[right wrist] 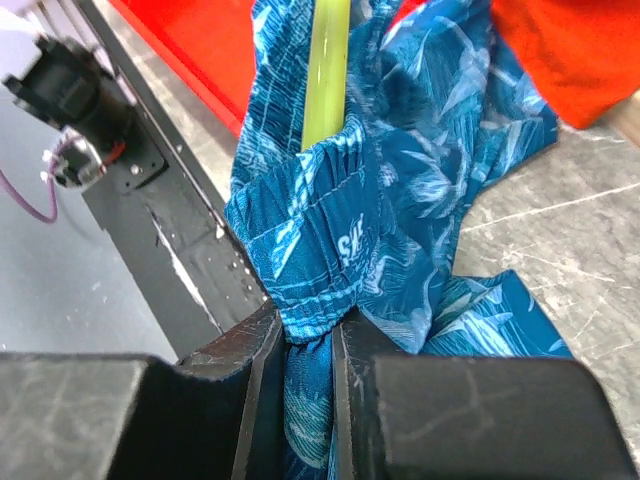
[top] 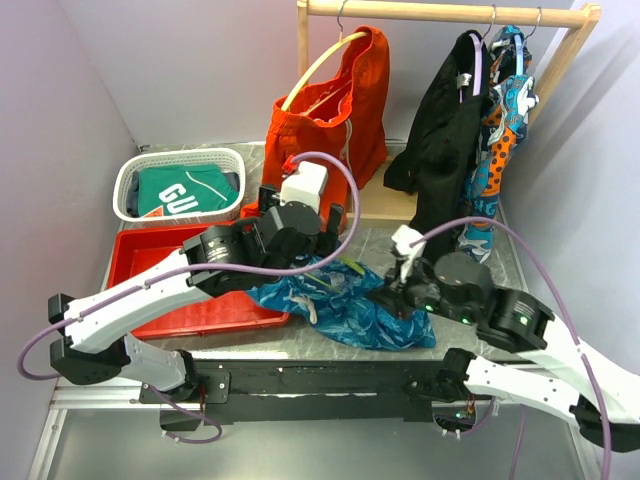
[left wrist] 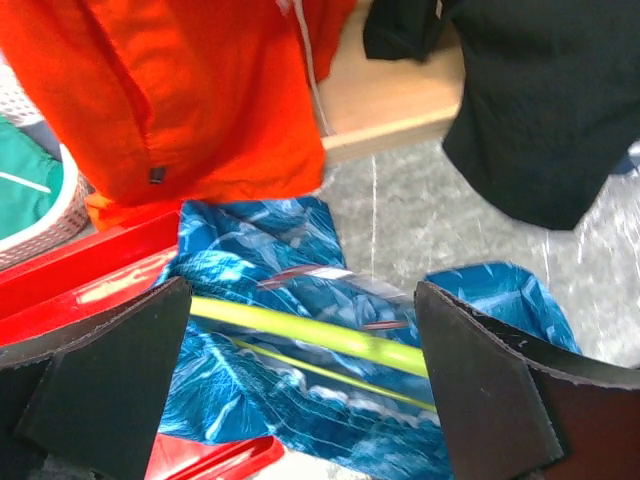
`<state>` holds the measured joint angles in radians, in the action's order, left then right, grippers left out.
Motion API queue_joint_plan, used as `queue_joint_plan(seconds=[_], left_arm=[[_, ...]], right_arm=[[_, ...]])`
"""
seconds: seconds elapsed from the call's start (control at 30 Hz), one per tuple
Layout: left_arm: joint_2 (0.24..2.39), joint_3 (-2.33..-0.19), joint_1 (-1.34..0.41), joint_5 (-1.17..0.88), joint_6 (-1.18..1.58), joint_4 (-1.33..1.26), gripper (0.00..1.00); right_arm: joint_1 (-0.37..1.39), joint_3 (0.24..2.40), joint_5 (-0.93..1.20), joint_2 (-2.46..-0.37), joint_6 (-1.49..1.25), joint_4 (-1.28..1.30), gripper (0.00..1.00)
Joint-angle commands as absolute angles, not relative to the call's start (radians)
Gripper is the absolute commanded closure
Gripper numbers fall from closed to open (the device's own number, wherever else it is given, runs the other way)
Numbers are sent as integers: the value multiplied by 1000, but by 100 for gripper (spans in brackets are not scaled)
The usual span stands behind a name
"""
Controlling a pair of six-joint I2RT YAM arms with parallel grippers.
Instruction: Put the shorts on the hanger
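Looking at the table, how many shorts do you count down there?

One pair only: the soft blue-and-teal patterned fabric shorts (top: 345, 305), crumpled on the grey tabletop (top: 500, 250), with one edge over the flat red plastic tray (top: 150, 250). A second pair, plain orange-red shorts (top: 335, 100), hangs on a yellow hanger (top: 315, 70) from the wooden rail (top: 440, 10).

And hangers?

Four. The yellow one, a purple hanger (top: 478, 70) carrying a black garment (top: 445, 130), another carrying a patterned garment, and one thin lime-green plastic hanger (left wrist: 310, 332) lying across the blue shorts. One part of it goes under a fold of the cloth.

Two arms, yes? What do they hold?

Two. The left gripper (left wrist: 300, 295) hangs above the green hanger with its two fingers spread wide, and the green bar shows between them. The right gripper (right wrist: 308, 335) has its jaws pinched together on a bunch of the blue fabric near the waistband.

Anything more?

One blue-orange-white patterned garment (top: 500, 120) beside the black one. Also one white woven plastic basket (top: 125, 190), behind the tray, with a green shirt (top: 185, 190) inside.
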<state>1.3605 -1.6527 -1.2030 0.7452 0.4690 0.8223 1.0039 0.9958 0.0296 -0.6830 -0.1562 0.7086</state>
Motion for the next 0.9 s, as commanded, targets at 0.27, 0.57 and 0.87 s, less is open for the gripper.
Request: queue_joint_plan(seconds=[0.27,0.57,0.87], left_arm=[[1151,-1657,-1201,902,560,690,3],[1112,-1617,-1203,729,483,603,3],[1095,-1560,-1201,569,413,523,4]], right_arm=[[1011,1057,-167,-506,-294,689,100],[1011,1068,-210,-480,-327,733,100],[1009,1055,-268,-518,-360,710,100]])
